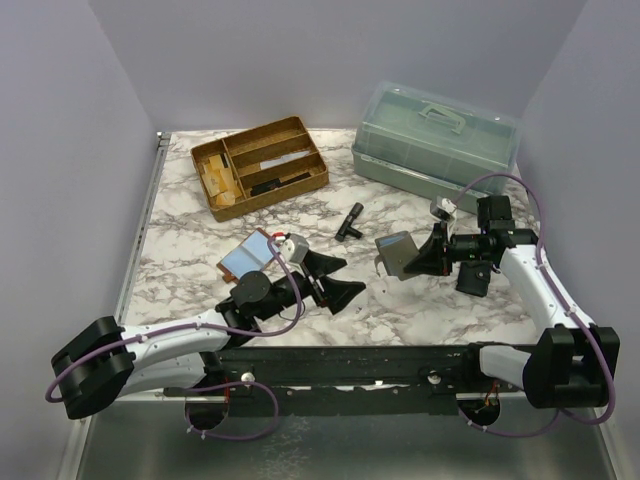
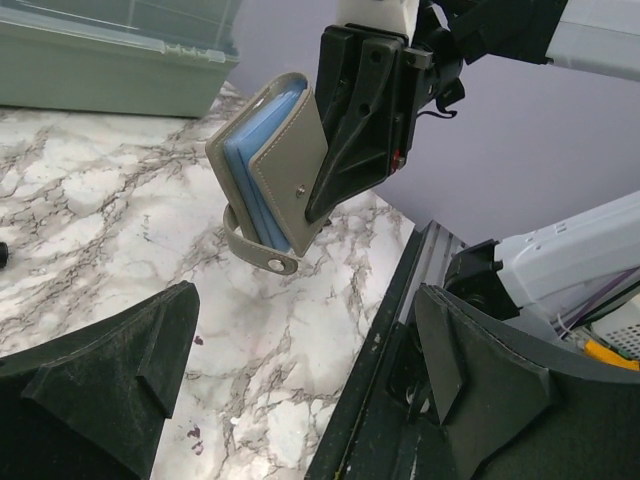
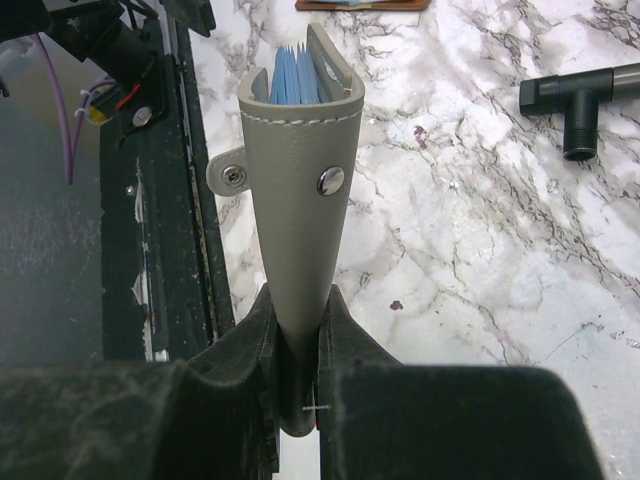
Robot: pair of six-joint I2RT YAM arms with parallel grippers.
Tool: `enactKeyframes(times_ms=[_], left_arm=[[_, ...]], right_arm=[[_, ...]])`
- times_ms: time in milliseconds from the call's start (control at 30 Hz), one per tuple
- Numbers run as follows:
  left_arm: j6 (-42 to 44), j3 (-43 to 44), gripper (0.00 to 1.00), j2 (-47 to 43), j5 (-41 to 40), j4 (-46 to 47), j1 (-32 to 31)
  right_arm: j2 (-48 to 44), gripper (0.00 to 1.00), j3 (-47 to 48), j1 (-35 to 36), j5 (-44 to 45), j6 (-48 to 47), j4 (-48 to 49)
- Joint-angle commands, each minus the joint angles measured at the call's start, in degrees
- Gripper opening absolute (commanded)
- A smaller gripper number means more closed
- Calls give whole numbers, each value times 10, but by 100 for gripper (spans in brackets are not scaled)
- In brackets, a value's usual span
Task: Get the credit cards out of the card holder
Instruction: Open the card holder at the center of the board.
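Note:
My right gripper point(image 1: 418, 257) point(image 3: 298, 330) is shut on the closed end of the grey card holder point(image 1: 398, 252) point(image 3: 300, 190) and holds it sideways above the table. The holder's snap strap point(image 2: 255, 250) hangs loose. Light-blue credit cards point(image 3: 295, 72) point(image 2: 238, 185) stick out of the holder's open end. My left gripper point(image 1: 345, 279) point(image 2: 310, 380) is open and empty, a little to the left of the holder and facing it. An open brown holder with light-blue insides lies flat on the table behind the left gripper.
A wooden divided tray point(image 1: 312, 176) stands at the back left. A translucent lidded box point(image 1: 435, 140) stands at the back right. A black T-shaped part point(image 1: 350, 220) point(image 3: 580, 100) lies mid-table. A black rail point(image 1: 350, 360) runs along the near edge.

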Motion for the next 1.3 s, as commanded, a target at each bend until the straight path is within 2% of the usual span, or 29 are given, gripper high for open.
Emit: enactKeyframes(times_ms=[0, 233, 633, 1267], left_arm=[[32, -17, 97, 1, 18, 55, 3], [36, -56, 98, 21, 21, 166, 4], [12, -61, 99, 102, 35, 270, 12], [23, -41, 98, 142, 59, 281, 22]], right_arm=[[5, 0, 20, -1, -35, -24, -21], [10, 0, 22, -1, -41, -35, -31], [16, 0, 24, -1, -48, -48, -42], [10, 0, 25, -1, -50, -50, -45]])
